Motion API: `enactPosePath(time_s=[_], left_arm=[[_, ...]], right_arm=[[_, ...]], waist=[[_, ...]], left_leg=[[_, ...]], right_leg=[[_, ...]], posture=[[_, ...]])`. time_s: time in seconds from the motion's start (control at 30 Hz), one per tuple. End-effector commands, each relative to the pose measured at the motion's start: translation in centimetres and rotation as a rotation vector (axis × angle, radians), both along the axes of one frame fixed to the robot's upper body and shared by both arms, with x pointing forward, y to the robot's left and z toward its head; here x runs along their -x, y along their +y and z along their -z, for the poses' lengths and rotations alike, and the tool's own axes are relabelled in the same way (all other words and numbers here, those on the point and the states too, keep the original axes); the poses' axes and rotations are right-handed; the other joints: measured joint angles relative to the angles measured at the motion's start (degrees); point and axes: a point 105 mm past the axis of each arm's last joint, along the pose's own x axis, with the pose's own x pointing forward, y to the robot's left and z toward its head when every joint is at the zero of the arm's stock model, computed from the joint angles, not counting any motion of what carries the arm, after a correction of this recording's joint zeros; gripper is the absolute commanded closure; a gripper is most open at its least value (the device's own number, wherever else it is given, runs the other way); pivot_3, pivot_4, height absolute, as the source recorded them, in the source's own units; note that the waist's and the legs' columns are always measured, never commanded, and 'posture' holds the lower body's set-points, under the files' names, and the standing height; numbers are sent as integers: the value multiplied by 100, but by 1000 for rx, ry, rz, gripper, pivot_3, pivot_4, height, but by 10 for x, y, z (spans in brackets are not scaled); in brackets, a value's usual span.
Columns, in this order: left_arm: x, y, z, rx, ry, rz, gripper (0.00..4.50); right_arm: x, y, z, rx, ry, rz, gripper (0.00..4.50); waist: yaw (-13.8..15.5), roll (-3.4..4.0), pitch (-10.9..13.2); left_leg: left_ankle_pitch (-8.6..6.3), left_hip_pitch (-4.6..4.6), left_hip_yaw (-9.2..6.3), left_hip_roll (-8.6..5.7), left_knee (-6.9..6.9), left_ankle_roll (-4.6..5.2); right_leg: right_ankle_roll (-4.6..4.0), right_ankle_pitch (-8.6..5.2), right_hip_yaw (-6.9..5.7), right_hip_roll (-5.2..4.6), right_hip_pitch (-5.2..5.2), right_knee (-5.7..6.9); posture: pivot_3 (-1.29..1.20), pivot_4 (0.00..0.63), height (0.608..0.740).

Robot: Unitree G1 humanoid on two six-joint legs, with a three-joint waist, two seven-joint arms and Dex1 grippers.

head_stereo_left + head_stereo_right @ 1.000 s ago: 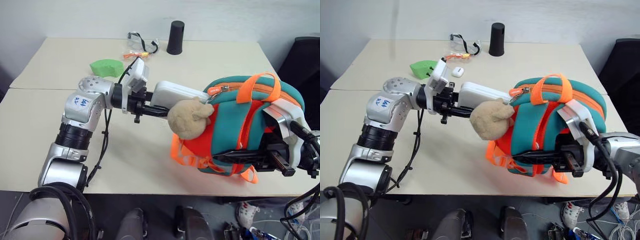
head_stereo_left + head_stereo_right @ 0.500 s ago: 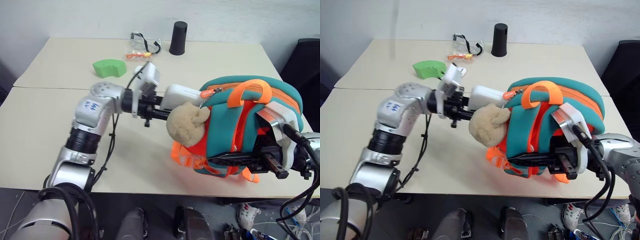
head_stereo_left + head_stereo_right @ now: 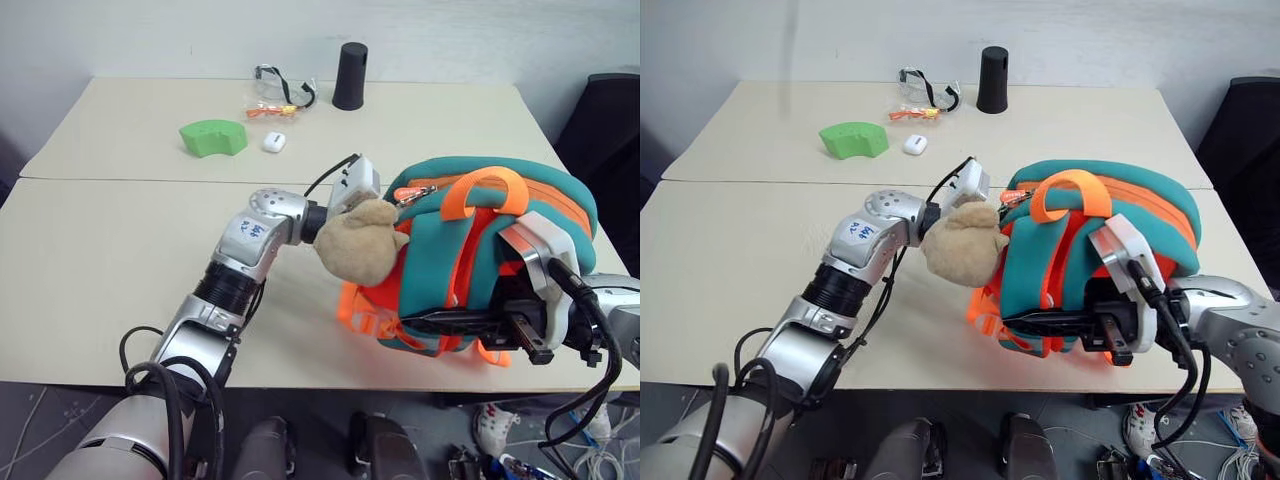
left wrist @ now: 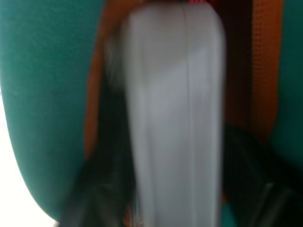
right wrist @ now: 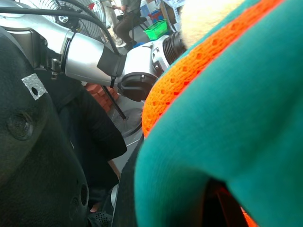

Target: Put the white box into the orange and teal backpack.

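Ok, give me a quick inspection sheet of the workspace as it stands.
Surface: beige table, two tops joined.
Job's things: white box pushed into the orange and teal backpack; plush toy on its front.
Clutter: green block, safety glasses, black cup, small white case.
Grippers: left gripper either side of the box; right gripper shut on the backpack.
Cables: on both arms.
Surroundings: pale wall.

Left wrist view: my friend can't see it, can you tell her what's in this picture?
A flat white box runs up the middle, going into the open orange and teal backpack. Teal fabric sits on both sides, with an orange lining and zipper strip beside the box. Two dark, blurry fingers flank the near end of the box.
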Motion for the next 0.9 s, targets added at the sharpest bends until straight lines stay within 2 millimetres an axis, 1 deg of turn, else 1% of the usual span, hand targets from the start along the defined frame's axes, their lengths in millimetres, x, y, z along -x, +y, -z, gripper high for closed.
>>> enactPosePath(time_s=[0.03,0.1,0.3,0.37,0.43,0.5,0.57,0.7,0.73,0.8,0.83,0.87,0.9], left_arm=[[11,14,-24,25,-73,51,618],[18,30,-35,25,-82,63,45],[33,65,-62,32,-127,80,45],[45,84,-81,49,-83,106,45],[54,92,-91,59,-47,131,45],[65,94,-96,40,-41,165,45],[73,95,-98,24,-41,182,45],[76,87,-98,17,-43,185,45],[75,84,-93,1,-54,177,45],[67,77,-83,-33,-111,125,45],[52,72,-76,-54,-200,48,45],[41,69,-71,-68,-266,-4,45],[34,67,-68,-76,-310,-34,45]], right_arm=[[0,1,-1,-14,-28,12,4500],[-6,1,1,-19,-41,50,4500],[-20,3,9,-17,-73,130,4500],[-25,4,12,-20,-88,167,4500],[-27,5,13,-22,-95,179,4500],[-27,5,14,-24,-93,179,4500],[-26,6,15,-26,-92,180,4500],[-25,7,15,-30,-92,182,4500],[-25,7,14,-32,-91,183,4500],[-24,6,13,-36,-90,183,4500],[-24,6,12,-37,-90,183,4500],[-23,6,12,-37,-90,183,4500],[-23,6,12,-38,-90,183,4500]], waist=[[-7,0,0],[-13,0,0],[2,1,0],[-11,1,0],[-36,1,0],[-36,1,0],[-35,1,0],[-18,1,0],[-13,1,0],[5,1,0],[7,1,0],[15,1,0],[13,1,0]], left_leg=[[0,0,0,1,0,-1],[0,0,0,2,0,-2],[0,0,-3,2,0,-4],[0,0,-2,-1,0,-4],[1,0,-1,3,0,-5],[2,0,-2,3,0,-6],[1,0,-3,1,0,-5],[2,3,-2,-1,1,-6],[2,4,-3,-1,1,-6],[3,4,-2,-1,1,-7],[3,4,-2,-1,1,-7],[2,4,-1,-2,1,-7],[3,10,2,-3,0,-7]], right_leg=[[-1,0,1,0,-1,0],[-2,-1,3,0,-1,3],[-2,-1,5,2,2,10],[-2,-1,5,2,2,10],[-2,-1,5,7,0,14],[-3,-1,3,9,1,14],[-3,-1,4,8,3,13],[-2,-1,7,9,5,14],[-2,-1,7,9,5,14],[-3,-1,8,10,5,14],[-2,-1,8,10,6,14],[-2,-1,7,11,5,14],[-2,-1,6,12,6,10]], posture=[[0,150,740],[0,150,740],[0,150,740],[0,150,740],[0,150,740],[0,150,740],[0,150,740],[0,150,740],[0,150,740],[0,150,740],[0,150,740],[0,150,740],[0,150,740]])
